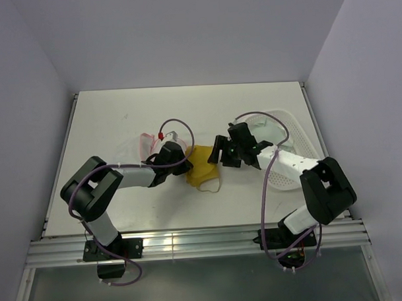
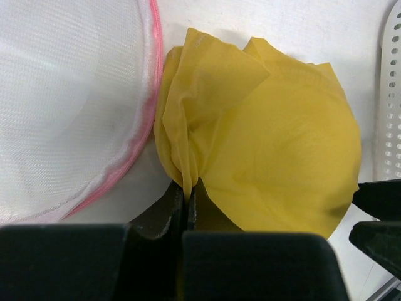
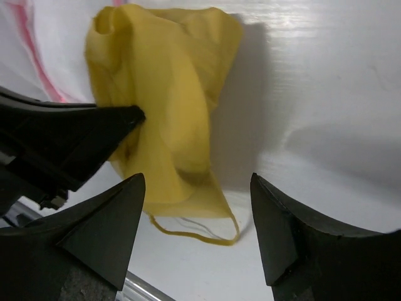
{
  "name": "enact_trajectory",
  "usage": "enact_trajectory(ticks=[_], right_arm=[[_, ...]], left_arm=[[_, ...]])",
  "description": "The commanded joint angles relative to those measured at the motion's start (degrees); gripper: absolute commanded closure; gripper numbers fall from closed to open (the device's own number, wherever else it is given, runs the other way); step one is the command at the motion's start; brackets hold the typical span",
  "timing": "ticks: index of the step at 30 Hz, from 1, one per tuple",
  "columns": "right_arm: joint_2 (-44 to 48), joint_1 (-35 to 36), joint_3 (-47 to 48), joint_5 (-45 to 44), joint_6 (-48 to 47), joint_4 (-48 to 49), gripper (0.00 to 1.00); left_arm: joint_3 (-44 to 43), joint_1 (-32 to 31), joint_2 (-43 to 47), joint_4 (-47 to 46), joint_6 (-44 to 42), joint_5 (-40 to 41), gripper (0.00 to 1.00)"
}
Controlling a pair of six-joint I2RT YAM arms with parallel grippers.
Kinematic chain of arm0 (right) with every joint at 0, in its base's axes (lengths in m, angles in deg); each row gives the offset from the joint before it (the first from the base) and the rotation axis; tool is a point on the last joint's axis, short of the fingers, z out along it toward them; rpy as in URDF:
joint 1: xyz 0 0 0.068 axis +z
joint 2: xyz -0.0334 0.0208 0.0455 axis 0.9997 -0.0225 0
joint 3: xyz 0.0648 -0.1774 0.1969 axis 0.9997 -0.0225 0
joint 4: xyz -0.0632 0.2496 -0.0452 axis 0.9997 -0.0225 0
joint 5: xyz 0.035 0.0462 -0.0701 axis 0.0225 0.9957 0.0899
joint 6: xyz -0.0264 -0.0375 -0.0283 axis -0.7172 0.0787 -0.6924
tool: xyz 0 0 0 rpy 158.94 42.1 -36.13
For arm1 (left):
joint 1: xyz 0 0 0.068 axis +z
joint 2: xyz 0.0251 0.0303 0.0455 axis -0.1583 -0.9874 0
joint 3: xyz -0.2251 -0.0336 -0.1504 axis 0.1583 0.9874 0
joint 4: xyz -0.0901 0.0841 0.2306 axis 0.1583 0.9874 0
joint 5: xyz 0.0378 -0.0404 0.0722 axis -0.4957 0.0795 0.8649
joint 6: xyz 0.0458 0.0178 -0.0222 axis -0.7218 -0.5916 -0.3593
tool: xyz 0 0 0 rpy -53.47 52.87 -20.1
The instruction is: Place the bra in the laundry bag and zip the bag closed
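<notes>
1. Two robot arms reach in from the near edge of a white tabletop (image 1: 120,114) and meet near its middle.
2. Farthest left lies the laundry bag (image 1: 148,140), a round white mesh pouch with a pink rim, lying flat on the tabletop.
3. Next comes the left claw (image 2: 188,194), clenched tight on a gathered fold of the bra (image 2: 276,157).
4. At the centre, the mustard-yellow bra rests on the tabletop just beside the bag's pink rim, outside the bag. A thin strap (image 3: 200,229) loops from its near edge.
5. Right of the bra, the right claw (image 3: 197,232) is released, its two black fingers spread wide. The bra shows beyond the gap between them, and neither finger grips it.
6. Farthest right sits a white perforated basket (image 1: 289,131), near the tabletop's right edge.
</notes>
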Motion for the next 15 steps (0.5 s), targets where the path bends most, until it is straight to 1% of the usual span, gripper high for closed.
enact_trajectory(ticks=[1,5,7,12,13,15], right_arm=[[-1.4,-0.47,-1.14,4.63,1.09,8.93,0.24],[-4.74,-0.47,-2.29,9.28,3.89,15.43,0.23],[-6.75,-0.47,-2.55,10.08,4.52,16.58,0.23],[-7.91,-0.47,-3.43,9.74,5.4,18.26,0.24],[-8.08,-0.47,-3.69,9.73,5.48,18.52,0.25],[-8.26,-0.47,-4.22,9.73,5.92,18.96,0.33]], left_arm=[[-1.53,-0.22,-0.9,-1.33,-0.2,-1.7,1.0],[-1.36,-0.22,-0.99,-2.03,-0.02,-2.31,1.0],[-1.36,-0.22,-0.99,-2.29,-0.02,-2.57,1.0],[-1.36,-0.22,-1.08,-2.73,0.06,-3.02,1.0],[-1.44,-0.22,-1.25,-2.73,0.07,-3.19,1.0],[-1.44,-0.22,-1.52,-3.08,0.33,-3.37,1.0]])
